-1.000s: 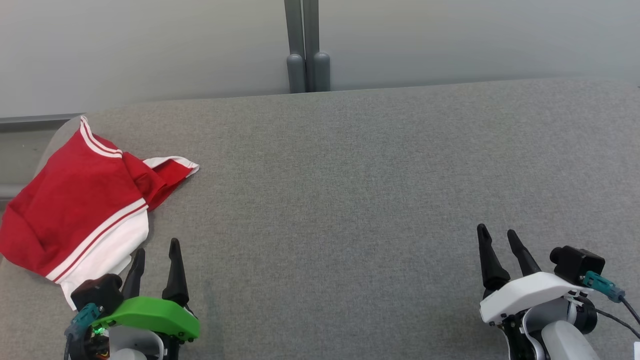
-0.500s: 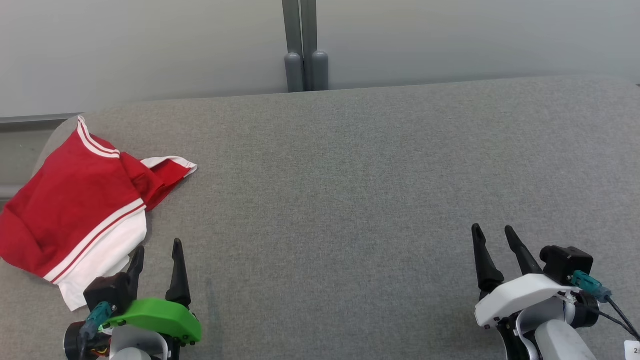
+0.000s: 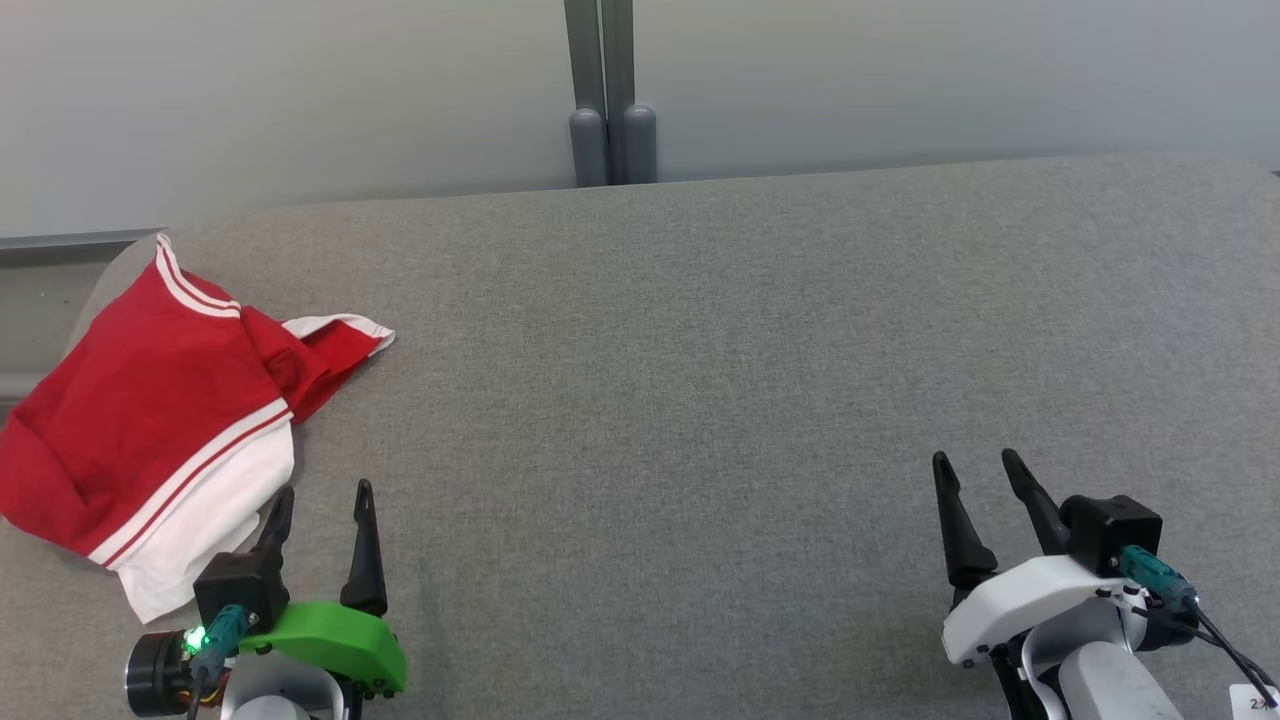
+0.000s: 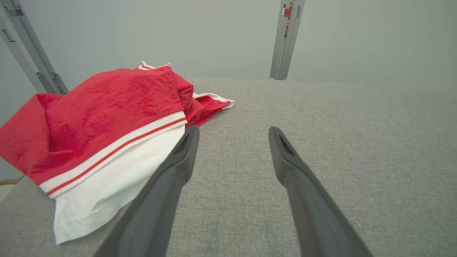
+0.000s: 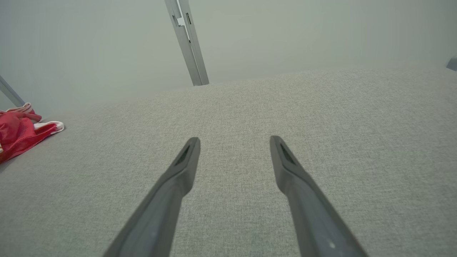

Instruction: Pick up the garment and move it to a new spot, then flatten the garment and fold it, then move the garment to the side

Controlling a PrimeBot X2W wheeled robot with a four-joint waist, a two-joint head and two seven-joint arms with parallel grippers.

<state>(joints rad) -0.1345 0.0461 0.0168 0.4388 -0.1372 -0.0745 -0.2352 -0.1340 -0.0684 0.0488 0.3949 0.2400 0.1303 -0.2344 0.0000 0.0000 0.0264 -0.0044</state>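
Garment (image 3: 150, 400), red with white stripes and a white panel, lies loosely bunched at 9 o'clock by the left edge of the grey table (image 3: 700, 350), unheld. Left gripper (image 3: 325, 490) at 7 o'clock has turned almost in place over the last second, one fingertip just beside the white hem, jaws wide apart and empty. Right gripper (image 3: 974, 458) at 4 o'clock has turned almost in place too, jaws apart, well apart from the cloth, which hasn't moved, so I judge no grasp is made and pick-up is still pending.
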